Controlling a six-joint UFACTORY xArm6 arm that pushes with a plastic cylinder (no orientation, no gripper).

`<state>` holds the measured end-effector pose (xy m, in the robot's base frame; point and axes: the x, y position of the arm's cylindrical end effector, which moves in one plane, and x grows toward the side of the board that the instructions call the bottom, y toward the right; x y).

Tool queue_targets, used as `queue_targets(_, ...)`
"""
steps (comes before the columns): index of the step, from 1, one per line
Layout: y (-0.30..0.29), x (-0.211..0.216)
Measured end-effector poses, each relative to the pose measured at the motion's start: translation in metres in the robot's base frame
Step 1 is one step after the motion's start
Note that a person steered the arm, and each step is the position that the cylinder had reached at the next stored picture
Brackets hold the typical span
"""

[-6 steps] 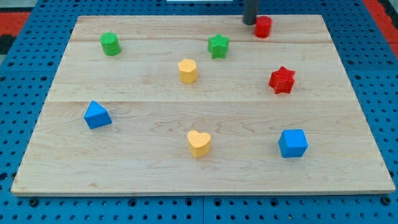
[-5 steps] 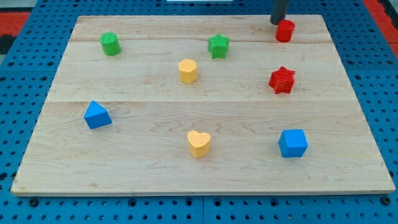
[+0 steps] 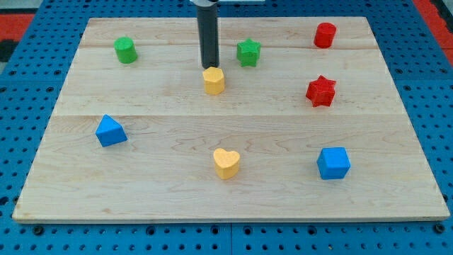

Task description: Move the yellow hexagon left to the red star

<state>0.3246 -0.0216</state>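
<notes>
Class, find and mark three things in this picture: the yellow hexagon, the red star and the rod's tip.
yellow hexagon (image 3: 214,80): camera view, on its top face.
red star (image 3: 320,91): camera view, at the star's centre.
my tip (image 3: 209,67): camera view, the rod's very end, at the hexagon's upper edge.

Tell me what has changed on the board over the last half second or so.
My tip first nudged the red cylinder toward the view's right along the top edge, then left it and swung across to the view's left. It now sits just above the yellow hexagon, at its top edge. The hexagon, red star and every other block have stayed put.
</notes>
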Motion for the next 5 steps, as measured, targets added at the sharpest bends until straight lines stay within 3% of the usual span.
queue_targets(2,-0.041,0.041)
queue_targets(3,-0.032,0.054)
queue_targets(4,0.028,0.055)
queue_targets(5,0.033,0.082)
